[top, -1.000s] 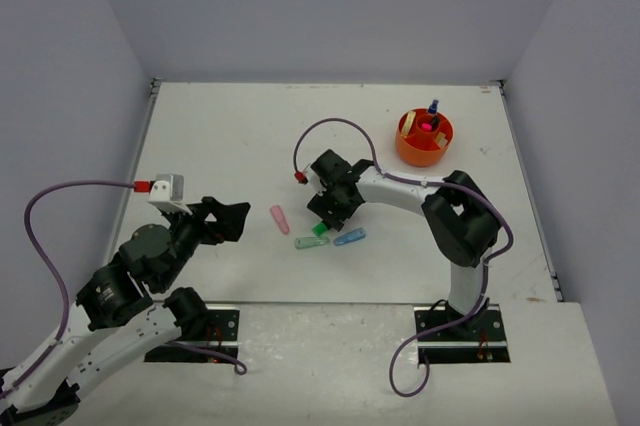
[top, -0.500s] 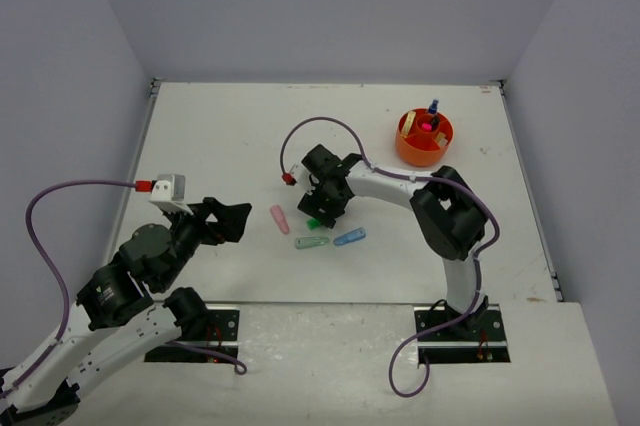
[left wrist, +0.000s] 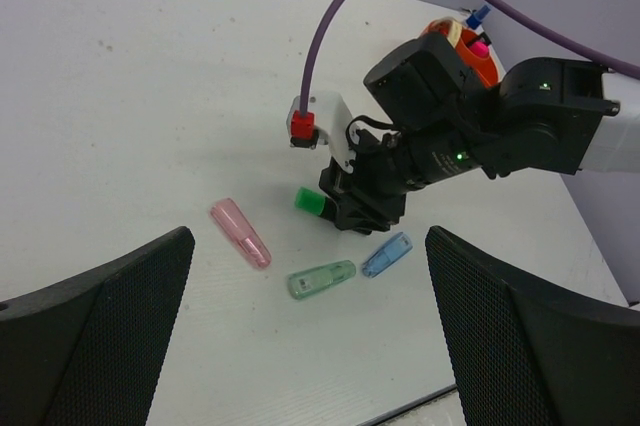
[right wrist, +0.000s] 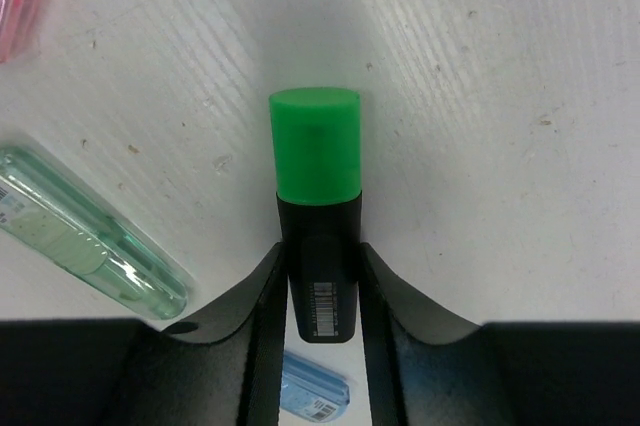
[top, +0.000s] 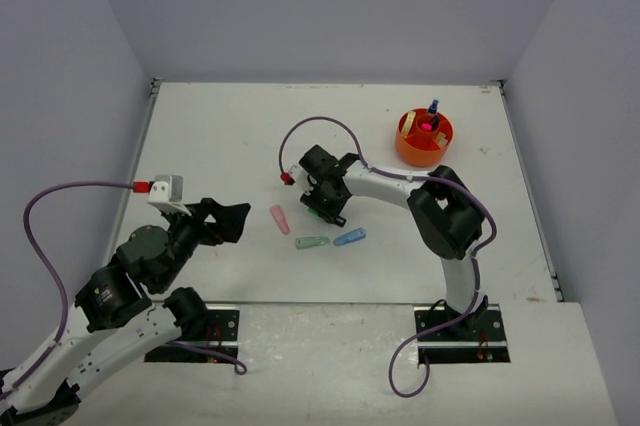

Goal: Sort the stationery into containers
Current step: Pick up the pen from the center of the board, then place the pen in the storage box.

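Right jaws: pinching the green highlighter by its black barrel, one finger pressed to each side, green cap sticking out ahead. From the wrist view the highlighter looks to be lying on the desk, not lifted; the top view cannot confirm this.

Left jaws: spread wide, holding nothing, hovering over the near-left part of the desk, well apart from the loose pieces.

Tub: far right of the desk, well apart from the right jaws. It already holds several pieces: a pink one, a beige one and a blue-tipped one standing up are visible. Exact count and compartments cannot be told.

On the desk, not yet sorted:
- highlighter, mid-desk, in the right jaws
- pink piece, just left of the jaws
- green clip, near side of the jaws
- blue clip, just beside the green clip, not touching it

Judgement: task about halfway. Four pieces remain. Step in hand is the pick of the highlighter; lift, carry to the tub and release are to come, then the three others.
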